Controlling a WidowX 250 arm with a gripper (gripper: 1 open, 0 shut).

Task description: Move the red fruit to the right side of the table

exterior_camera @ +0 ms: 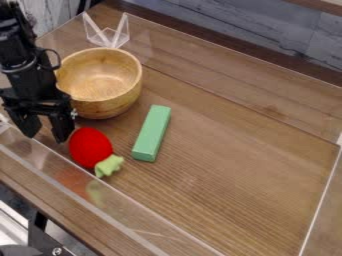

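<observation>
The red fruit [91,147] is a small round red toy with a light green leafy stem, lying on the table [241,150] near its front left corner. My gripper [43,124] hangs just to the fruit's upper left, black fingers [62,123] pointing down and open. Nothing sits between them. The nearer finger is close to the fruit's left side; whether it touches cannot be told.
A wooden bowl [102,80] stands behind the gripper at the back left. A long green block [151,132] lies right of the fruit. Clear acrylic walls [174,218] edge the wood-grain top.
</observation>
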